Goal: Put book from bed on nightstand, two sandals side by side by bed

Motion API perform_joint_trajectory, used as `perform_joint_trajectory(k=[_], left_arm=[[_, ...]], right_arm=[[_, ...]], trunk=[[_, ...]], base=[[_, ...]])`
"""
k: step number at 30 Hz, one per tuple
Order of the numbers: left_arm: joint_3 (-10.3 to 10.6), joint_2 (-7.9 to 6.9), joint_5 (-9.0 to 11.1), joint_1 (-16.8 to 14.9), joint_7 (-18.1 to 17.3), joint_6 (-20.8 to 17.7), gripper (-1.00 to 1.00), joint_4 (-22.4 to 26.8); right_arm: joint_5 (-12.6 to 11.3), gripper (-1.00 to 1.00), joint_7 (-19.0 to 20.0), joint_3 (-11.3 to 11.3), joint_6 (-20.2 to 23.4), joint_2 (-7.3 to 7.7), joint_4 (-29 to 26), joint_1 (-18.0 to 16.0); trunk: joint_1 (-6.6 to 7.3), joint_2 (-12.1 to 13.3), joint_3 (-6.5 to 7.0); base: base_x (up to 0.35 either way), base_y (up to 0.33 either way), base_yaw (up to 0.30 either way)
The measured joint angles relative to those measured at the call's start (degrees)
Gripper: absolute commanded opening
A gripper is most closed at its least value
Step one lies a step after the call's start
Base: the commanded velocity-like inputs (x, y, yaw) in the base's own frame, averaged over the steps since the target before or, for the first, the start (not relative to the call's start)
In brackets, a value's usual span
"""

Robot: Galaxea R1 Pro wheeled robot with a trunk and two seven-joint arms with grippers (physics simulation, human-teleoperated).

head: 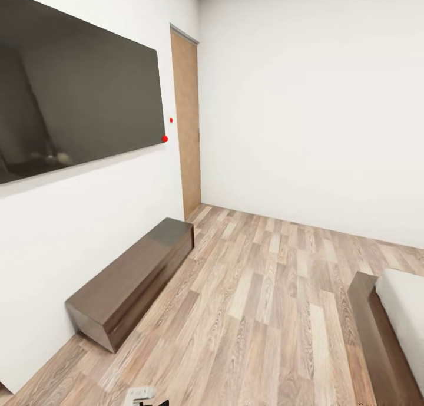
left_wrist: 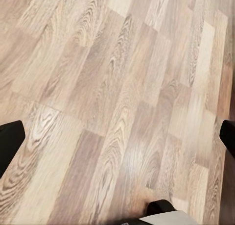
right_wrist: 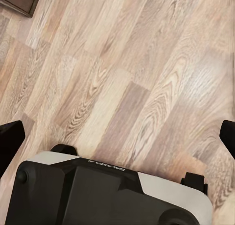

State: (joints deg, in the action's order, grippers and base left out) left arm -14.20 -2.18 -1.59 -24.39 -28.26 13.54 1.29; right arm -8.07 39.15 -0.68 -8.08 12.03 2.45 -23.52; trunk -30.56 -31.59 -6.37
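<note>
1. the head view looks across the bedroom: white walls [head: 306,99] meet in a corner, and a brown wood-plank floor [head: 259,312] runs through the lower half of the picture.
2. a large dark screen [head: 76,93] hangs on the wall at the left, with two small red dots at its right edge.
3. past the screen, a narrow light-wood door [head: 186,123] stands in the corner.
4. below the screen, a long low dark-wood cabinet [head: 132,279] sits on the floor, close along that wall.
5. at the right edge, a corner of the bed [head: 377,329] shows: a dark-brown wooden frame with the pale mattress [head: 406,312] lying on top of it.
6. a small white and black piece of the robot [head: 144,394] pokes in at the bottom edge of the head view.
7. the left wrist view looks down on floor planks; the left gripper [left_wrist: 117,137] has its two black fingertips [left_wrist: 10,141] spread far apart at opposite edges, with nothing between them.
8. the right wrist view looks down on floor planks too; the right gripper [right_wrist: 117,137] is likewise spread wide and empty, one black fingertip at each edge.
9. in the right wrist view, the robot's black and white base [right_wrist: 107,190] lies under the gripper, and a dark wooden corner [right_wrist: 19,0] shows at one corner.
</note>
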Motion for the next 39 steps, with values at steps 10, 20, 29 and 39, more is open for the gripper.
perform_joint_trajectory(k=[10, 20, 29, 39], left_arm=[[0.0, 0.0, 0.0, 0.0, 0.0, 0.0, 1.0, 0.0], [0.0, 0.0, 0.0, 0.0, 0.0, 0.0, 1.0, 0.0], [0.0, 0.0, 0.0, 0.0, 0.0, 0.0, 1.0, 0.0], [0.0, 0.0, 0.0, 0.0, 0.0, 0.0, 1.0, 0.0]], right_arm=[[-0.04, 1.0, -0.01, 0.0, 0.0, -0.01, 0.01, 0.0], [-0.05, 1.0, -0.03, 0.0, 0.0, 0.01, 0.01, 0.0], [-0.05, 1.0, -0.03, 0.0, 0.0, 0.0, 0.01, 0.0], [-0.05, 1.0, -0.02, 0.0, 0.0, 0.0, 0.01, 0.0]], trunk=[[0.0, 0.0, 0.0], [0.0, 0.0, 0.0], [0.0, 0.0, 0.0], [0.0, 0.0, 0.0]], base=[[0.0, 0.0, -0.234], [0.0, 0.0, -0.232], [0.0, 0.0, -0.23], [0.0, 0.0, -0.229]])
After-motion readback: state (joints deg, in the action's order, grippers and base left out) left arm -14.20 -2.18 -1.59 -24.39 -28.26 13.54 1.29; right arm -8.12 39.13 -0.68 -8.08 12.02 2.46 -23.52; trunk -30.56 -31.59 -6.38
